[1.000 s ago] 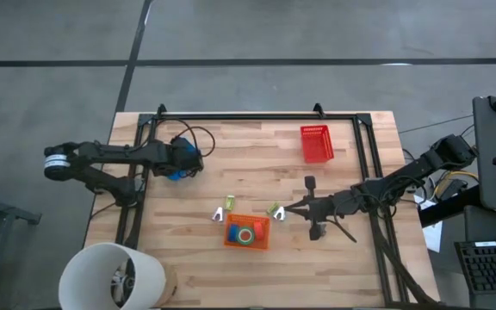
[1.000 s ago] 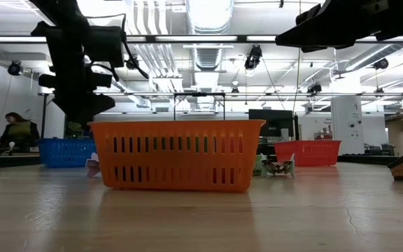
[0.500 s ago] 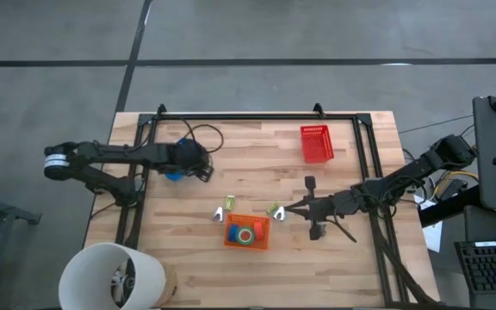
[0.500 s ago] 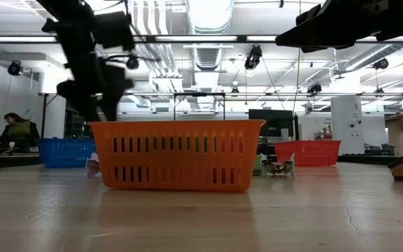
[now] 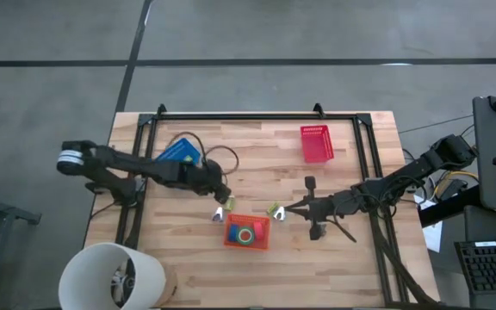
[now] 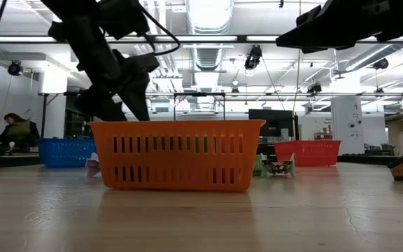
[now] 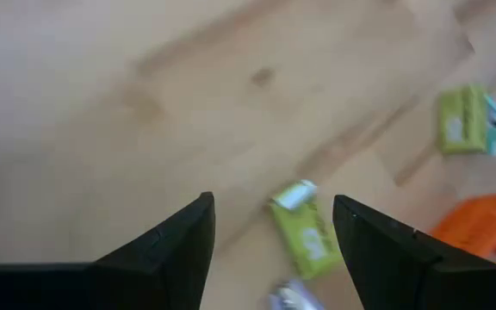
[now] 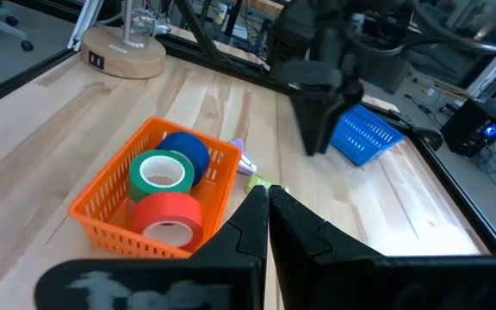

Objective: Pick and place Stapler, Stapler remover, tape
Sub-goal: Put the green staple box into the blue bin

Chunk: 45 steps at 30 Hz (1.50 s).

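Two small lime-green staple removers lie on the table, one [image 5: 225,207] at the orange basket's far left corner, the other [image 5: 275,210] at its far right corner. My left gripper [image 5: 223,196] hovers open above the first remover [image 7: 304,232], which shows between its fingers. The orange basket [image 5: 246,244] holds a green tape roll [image 8: 158,175], a red one [image 8: 169,220] and a blue one [image 8: 188,151]. My right gripper [image 5: 284,209] is shut, just right of the second remover, touching nothing. A dark stapler-like thing [image 5: 310,183] lies beyond it.
A blue basket [image 5: 179,151] sits at the far left and a red basket [image 5: 316,142] at the far right of the table. A black frame rail [image 5: 248,116] runs round the edges. A white round lamp shade [image 5: 110,275] stands at the near left corner.
My left arm has swung from above the blue basket toward the table's middle and near edge, ending over the staple remover left of the orange basket. The blue basket now shows uncovered. The right arm has kept still.
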### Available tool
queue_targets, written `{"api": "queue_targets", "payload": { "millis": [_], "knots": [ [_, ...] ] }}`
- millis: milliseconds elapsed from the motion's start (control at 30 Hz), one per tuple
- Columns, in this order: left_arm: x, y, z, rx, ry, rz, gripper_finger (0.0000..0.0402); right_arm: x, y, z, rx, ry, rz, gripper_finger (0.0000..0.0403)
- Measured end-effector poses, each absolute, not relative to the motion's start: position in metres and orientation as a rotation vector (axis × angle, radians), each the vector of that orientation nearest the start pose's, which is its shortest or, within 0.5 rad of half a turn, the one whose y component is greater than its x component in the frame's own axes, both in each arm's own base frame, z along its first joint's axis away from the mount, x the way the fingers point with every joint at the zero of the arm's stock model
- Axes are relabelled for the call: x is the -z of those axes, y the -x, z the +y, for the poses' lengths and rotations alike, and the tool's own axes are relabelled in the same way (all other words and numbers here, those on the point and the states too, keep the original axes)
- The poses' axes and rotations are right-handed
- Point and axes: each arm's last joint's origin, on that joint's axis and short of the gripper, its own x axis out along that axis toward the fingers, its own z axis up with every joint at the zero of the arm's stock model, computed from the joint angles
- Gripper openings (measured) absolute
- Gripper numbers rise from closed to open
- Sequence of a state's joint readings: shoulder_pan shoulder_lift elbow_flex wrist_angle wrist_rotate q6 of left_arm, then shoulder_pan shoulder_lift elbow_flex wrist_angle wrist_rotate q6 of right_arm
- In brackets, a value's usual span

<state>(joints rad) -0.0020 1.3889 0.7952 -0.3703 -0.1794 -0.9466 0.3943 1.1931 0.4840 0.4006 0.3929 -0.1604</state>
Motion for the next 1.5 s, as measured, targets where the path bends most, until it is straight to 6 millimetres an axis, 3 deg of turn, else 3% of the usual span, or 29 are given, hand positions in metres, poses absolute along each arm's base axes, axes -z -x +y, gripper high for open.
{"api": "queue_targets", "payload": {
  "millis": [167, 433, 767, 1100, 1233, 1500],
  "knots": [
    [-0.186, -0.285, -0.012, -0.565, 0.776, 0.845, 0.0236, -0.205, -0.223, 0.081, -0.024, 0.276, 0.289, 0.0008],
    [-0.168, -0.303, -0.016, -0.602, 0.755, 0.926, 0.0236, -0.202, -0.222, 0.080, -0.023, 0.264, 0.297, 0.0008],
    [-0.153, -0.313, -0.019, -0.600, 0.745, 0.988, 0.0236, -0.200, -0.221, 0.080, -0.024, 0.264, 0.304, 0.0008],
    [-0.145, -0.313, -0.018, -0.601, 0.627, 1.025, 0.0234, -0.200, -0.221, 0.080, -0.024, 0.263, 0.303, 0.0008],
    [-0.144, -0.312, -0.017, -0.621, 0.576, 1.034, 0.0215, -0.200, -0.221, 0.080, -0.024, 0.263, 0.302, 0.0008],
    [-0.143, -0.311, -0.017, -0.608, 0.528, 1.047, 0.0134, -0.200, -0.221, 0.080, -0.024, 0.266, 0.302, 0.0008]
  ]
}}
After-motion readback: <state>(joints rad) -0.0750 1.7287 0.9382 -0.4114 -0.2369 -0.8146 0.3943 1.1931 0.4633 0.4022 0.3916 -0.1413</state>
